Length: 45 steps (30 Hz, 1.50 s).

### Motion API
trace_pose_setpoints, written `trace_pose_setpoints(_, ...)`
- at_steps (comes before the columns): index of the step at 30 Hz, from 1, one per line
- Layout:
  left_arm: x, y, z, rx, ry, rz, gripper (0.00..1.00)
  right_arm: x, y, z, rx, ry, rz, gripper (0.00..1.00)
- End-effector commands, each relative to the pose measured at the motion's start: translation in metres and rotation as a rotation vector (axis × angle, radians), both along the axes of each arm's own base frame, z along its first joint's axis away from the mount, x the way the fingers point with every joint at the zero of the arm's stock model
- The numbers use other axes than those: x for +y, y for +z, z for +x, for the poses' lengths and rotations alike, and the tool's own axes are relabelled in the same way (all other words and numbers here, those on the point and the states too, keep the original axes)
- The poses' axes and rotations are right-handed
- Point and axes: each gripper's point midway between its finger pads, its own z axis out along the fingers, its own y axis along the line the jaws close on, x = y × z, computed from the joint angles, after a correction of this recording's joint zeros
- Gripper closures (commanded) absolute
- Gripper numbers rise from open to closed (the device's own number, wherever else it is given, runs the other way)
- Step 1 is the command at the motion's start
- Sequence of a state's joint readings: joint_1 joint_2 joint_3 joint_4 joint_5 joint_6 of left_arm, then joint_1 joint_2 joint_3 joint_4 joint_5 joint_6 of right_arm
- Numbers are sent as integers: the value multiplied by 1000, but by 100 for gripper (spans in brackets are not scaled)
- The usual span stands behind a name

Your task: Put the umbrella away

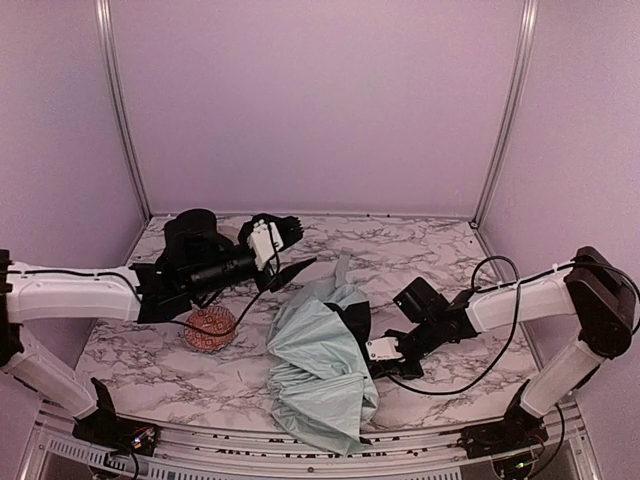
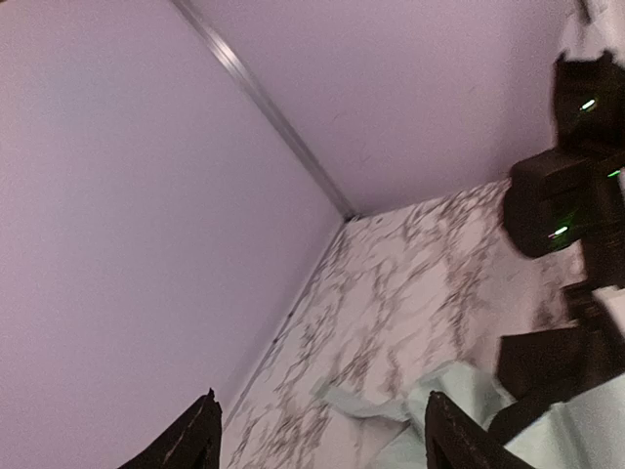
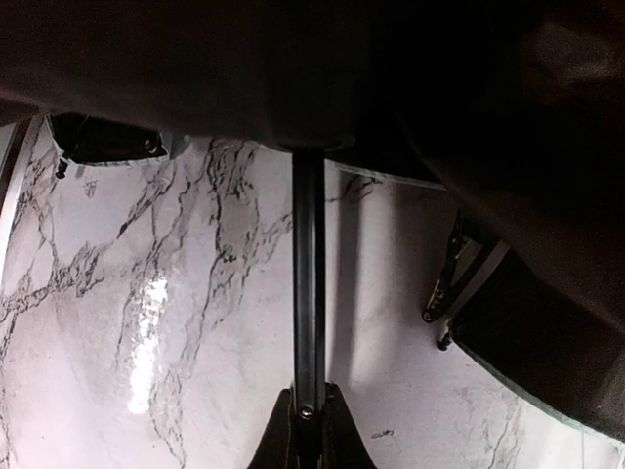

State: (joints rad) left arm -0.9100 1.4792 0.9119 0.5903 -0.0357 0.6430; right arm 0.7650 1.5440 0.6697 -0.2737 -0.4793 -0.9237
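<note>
Two parts differ on the umbrella (image 1: 320, 370) lying near-centre on the worktop (image 1: 150, 370): light, limp, slippery-looking fabric, and a stiff thin shaft (image 3: 308, 274), probably the surer hold, which the right jaws pinch while the left jaws stand wide, empty.

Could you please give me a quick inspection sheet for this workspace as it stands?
Surface: marble-patterned table, no spills seen.
Job's things: mint-green umbrella lies partly collapsed at centre, its black shaft exposed.
Clutter: small red patterned round object left of the umbrella.
Grippers: left gripper raised, fingers apart, holding nothing; right gripper low, fingers clamped on the shaft.
Cables: black cable hangs under the left arm near the red object; another black cable loops beside the right arm.
Surroundings: plain lilac walls, metal corner posts.
</note>
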Motion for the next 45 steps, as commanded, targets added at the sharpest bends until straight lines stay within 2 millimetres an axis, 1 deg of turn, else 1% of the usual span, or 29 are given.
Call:
trace_pose_setpoints(1, 7, -39, -138, 384, -555, 60, 29, 2, -3, 1, 85, -56, -42, 100)
trace_pose_setpoints(2, 10, -39, -151, 417, -582, 66, 27, 4, -2, 2, 92, -60, -38, 100)
trace_pose_setpoints(3, 10, -43, -164, 435, -609, 97, 25, 5, -2, 3, 98, -63, -36, 100)
trace_pose_setpoints(5, 14, -64, -188, 470, -639, 198, 19, 9, -1, 6, 109, -74, -35, 100)
trace_pose_setpoints(6, 15, -73, -195, 477, -643, 238, 16, 10, 0, 8, 113, -75, -38, 100)
trace_pose_setpoints(7, 16, -80, -202, 487, -652, 270, 9, 12, 1, 9, 118, -75, -39, 100)
trace_pose_setpoints(8, 16, -86, -208, 491, -668, 294, 3, 13, 1, 10, 121, -72, -40, 100)
trace_pose_setpoints(9, 16, -91, -214, 491, -684, 317, 1, 14, 1, 10, 122, -69, -39, 100)
trace_pose_setpoints(12, 9, -104, -226, 477, -724, 373, 1, 15, 1, 11, 126, -66, -36, 100)
trace_pose_setpoints(14, 5, -115, -229, 454, -738, 411, 1, 16, 1, 10, 131, -64, -36, 100)
trace_pose_setpoints(15, 1, -122, -225, 434, -718, 425, 1, 15, 0, 10, 132, -61, -39, 100)
trace_pose_setpoints(17, -10, -125, -207, 370, -629, 394, 2, 16, 0, 9, 137, -58, -36, 100)
trace_pose_setpoints(18, -15, -121, -193, 328, -562, 357, 4, 17, 1, 9, 141, -62, -33, 100)
trace_pose_setpoints(19, -16, -125, -188, 303, -540, 339, 9, 17, 2, 9, 140, -61, -33, 100)
trace_pose_setpoints(20, -16, -128, -180, 265, -503, 339, 17, 17, 2, 10, 138, -62, -33, 100)
trace_pose_setpoints(22, -21, -122, -170, 221, -468, 305, 35, 16, 3, 9, 140, -61, -31, 100)
trace_pose_setpoints(24, -24, -123, -172, 224, -481, 298, 47, 16, 3, 8, 140, -58, -32, 100)
trace_pose_setpoints(25, -26, -123, -175, 238, -497, 292, 56, 16, 3, 7, 140, -57, -31, 100)
trace_pose_setpoints(26, -28, -122, -176, 266, -501, 273, 68, 16, 4, 7, 139, -54, -31, 100)
trace_pose_setpoints(27, -29, -117, -176, 299, -502, 237, 82, 16, 4, 5, 138, -50, -31, 100)
trace_pose_setpoints(28, -29, -110, -170, 343, -490, 181, 94, 17, 5, 3, 137, -42, -28, 100)
trace_pose_setpoints(29, -28, -101, -163, 403, -480, 114, 100, 17, 5, 1, 136, -31, -27, 100)
trace_pose_setpoints(30, -26, -93, -151, 455, -467, 47, 100, 18, 7, -2, 135, -18, -23, 100)
trace_pose_setpoints(31, -21, -89, -133, 510, -426, -6, 100, 18, 7, -6, 136, -6, -20, 100)
trace_pose_setpoints(33, -14, -92, -112, 575, -358, -50, 100, 20, 10, -13, 135, 13, -7, 100)
trace_pose_setpoints(35, -8, -105, -100, 626, -315, -58, 100, 22, 14, -17, 136, 26, 5, 100)
trace_pose_setpoints(39, 0, -141, -80, 784, -224, -71, 100, 25, 20, -23, 136, 43, 24, 100)
trace_pose_setpoints(43, 11, -176, -53, 874, -56, -71, 100, 25, 24, -26, 132, 38, 38, 100)
trace_pose_setpoints(45, 15, -195, -45, 945, 4, -58, 100, 24, 27, -25, 117, 33, 48, 99)
